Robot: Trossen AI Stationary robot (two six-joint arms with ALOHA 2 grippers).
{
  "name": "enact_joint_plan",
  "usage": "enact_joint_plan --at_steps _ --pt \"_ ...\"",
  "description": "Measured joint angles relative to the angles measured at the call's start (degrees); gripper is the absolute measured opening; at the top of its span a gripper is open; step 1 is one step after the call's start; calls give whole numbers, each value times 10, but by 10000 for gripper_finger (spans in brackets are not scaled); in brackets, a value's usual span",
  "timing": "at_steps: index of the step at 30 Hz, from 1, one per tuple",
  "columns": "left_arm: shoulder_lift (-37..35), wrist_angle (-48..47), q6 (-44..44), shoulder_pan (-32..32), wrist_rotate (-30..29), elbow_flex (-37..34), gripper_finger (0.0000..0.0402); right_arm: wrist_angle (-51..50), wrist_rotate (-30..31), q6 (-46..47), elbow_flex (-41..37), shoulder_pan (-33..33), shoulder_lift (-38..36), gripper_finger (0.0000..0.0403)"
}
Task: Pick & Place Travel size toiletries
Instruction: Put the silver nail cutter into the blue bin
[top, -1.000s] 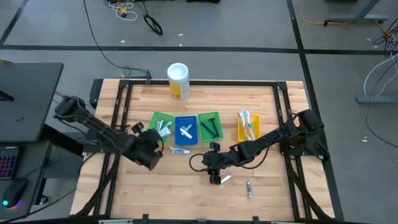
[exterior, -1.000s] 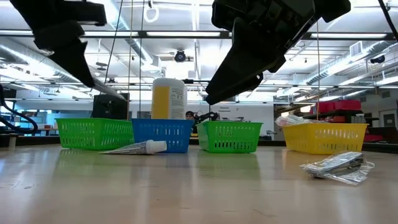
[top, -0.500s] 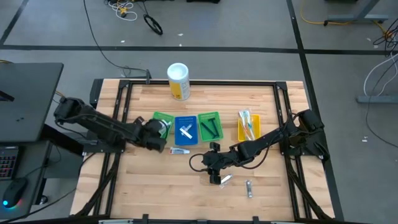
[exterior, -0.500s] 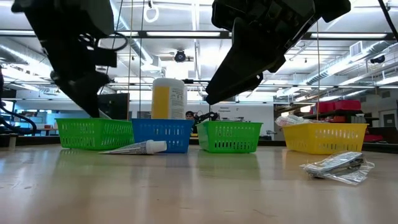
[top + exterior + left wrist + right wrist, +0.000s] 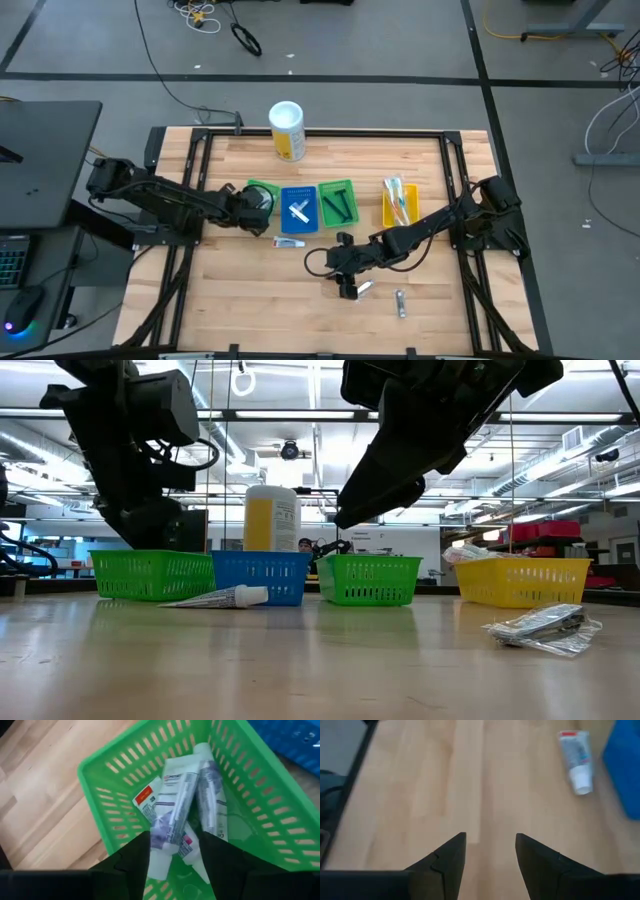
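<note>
- sorting is suggested by the layout: four trays are set in a row across the table (image 5: 250, 300), each seemingly meant for one kind of item
- the left tool (image 5: 172, 852) is held over the left green tray (image 5: 100, 785), where several white-and-blue tubes (image 5: 212, 800) already lie heaped; a tube (image 5: 172, 815) is seen between its fingers, which are parted about that tube's width, and whether it is gripped or just let go cannot be told
- the position above the tray is judged to serve a drop among like items
- the right tool (image 5: 490, 847) is held low over bare wood near the table's middle, fingers apart and nothing between them
- one loose tube (image 5: 290, 242) lies on the table just in front of the blue tray (image 5: 299, 192), apart from both tools, so it is judged to be waiting for collection
- a silvery packet (image 5: 540, 625) and another small item (image 5: 401, 303) lie near the right tool, on the table's front half
- pale toothbrushes (image 5: 398, 200) are gathered in the yellow tray (image 5: 385, 208), dark items in the second green tray (image 5: 337, 184)
- the tall canister (image 5: 287, 130) stands at the far edge, out of the working area
</note>
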Motion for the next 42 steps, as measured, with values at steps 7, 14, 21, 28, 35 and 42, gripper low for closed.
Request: enact_joint_plan --at_steps 7,14,21,28,35,42 --pt "0 1 7 0 -1 16 196 -40 -50 6 0 1 0 214" --pt "0 -1 31 0 -1 59 189 -108 -99 -19 0 16 0 228" --pt "-15 3 72 0 -10 111 188 -196 -121 -19 0 55 0 228" --pt "-17 32 85 0 -28 123 188 -304 -62 -24 0 96 0 227" --pt "-17 36 85 0 -27 123 188 -296 -24 -53 0 112 0 226" --pt "-17 36 103 0 -27 123 188 -304 -26 -16 0 111 0 220"
